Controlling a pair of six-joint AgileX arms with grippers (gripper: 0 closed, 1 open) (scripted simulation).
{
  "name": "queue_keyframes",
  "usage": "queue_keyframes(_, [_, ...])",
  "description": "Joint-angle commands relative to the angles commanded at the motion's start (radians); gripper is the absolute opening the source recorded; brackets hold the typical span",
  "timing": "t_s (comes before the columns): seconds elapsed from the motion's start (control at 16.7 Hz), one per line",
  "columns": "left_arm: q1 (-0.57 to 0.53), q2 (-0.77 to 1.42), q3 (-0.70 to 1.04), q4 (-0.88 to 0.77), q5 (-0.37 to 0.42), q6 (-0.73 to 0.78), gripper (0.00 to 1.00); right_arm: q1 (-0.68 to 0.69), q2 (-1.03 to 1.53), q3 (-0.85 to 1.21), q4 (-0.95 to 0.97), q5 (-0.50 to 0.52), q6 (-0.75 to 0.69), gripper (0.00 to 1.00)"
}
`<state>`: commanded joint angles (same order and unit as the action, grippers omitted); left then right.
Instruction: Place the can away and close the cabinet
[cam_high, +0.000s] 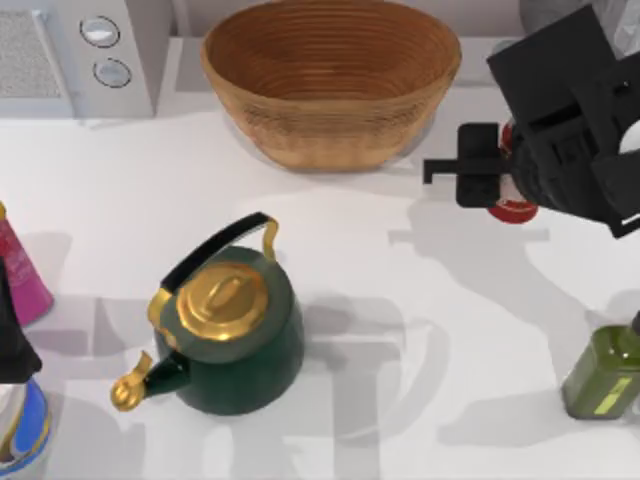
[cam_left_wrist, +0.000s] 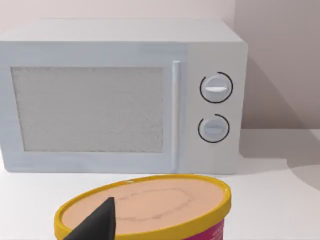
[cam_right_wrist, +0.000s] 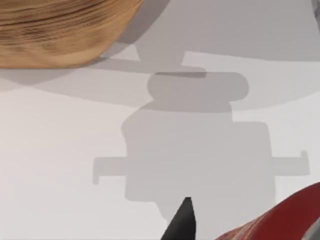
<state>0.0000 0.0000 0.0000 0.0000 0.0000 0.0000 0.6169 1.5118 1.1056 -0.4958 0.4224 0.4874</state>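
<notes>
Red metal showed between and below my right gripper (cam_high: 500, 168), which hung at the far right of the table beside the woven wicker basket (cam_high: 330, 80): the small red cylindrical can (cam_high: 513, 208) with its pale label sat partly hidden under my black wrist housing. My fingers appeared to straddle the can, but I could not tell whether they had closed on it or merely stood around it. In my right wrist view one dark fingertip (cam_right_wrist: 182, 222) and the can's red curved side (cam_right_wrist: 280, 220) lay close together above the white tabletop (cam_right_wrist: 60, 165).

I judged the main risk to be a poor hold. If the pads sat too near the can's rim, it could tip or slip out on the lift and roll off toward the table's right edge. A sideways swing could also knock it against the basket just beside my gripper.

No cabinet was plain to me; the white microwave oven (cam_left_wrist: 120, 95), door shut, stood well away across the table. Between it and my gripper stood the basket, and nearer the front the dark green kettle (cam_high: 235, 340) with its gold lid. An olive-green square bottle (cam_high: 605, 372) stood nearer the front, below my gripper.

My left arm sat parked at the table's left edge, above a yellow-rimmed tub (cam_left_wrist: 150, 210).
</notes>
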Motion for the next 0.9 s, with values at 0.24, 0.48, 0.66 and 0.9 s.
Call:
queue_keyframes(0.24, [0.000,0.000,0.000,0.000,0.000,0.000,1.00,-0.031,-0.099,-0.067,0.042,-0.053,-0.042,0.00])
queue_keyframes(0.48, [0.000,0.000,0.000,0.000,0.000,0.000,1.00,-0.127,-0.368,-0.221,0.146,-0.144,-0.118,0.00])
queue_keyframes(0.66, [0.000,0.000,0.000,0.000,0.000,0.000,1.00,-0.246,-0.656,-0.403,0.252,-0.221,-0.197,0.00])
queue_keyframes(0.9, [0.000,0.000,0.000,0.000,0.000,0.000,1.00,-0.418,-1.061,-0.701,0.388,-0.321,-0.319,0.00])
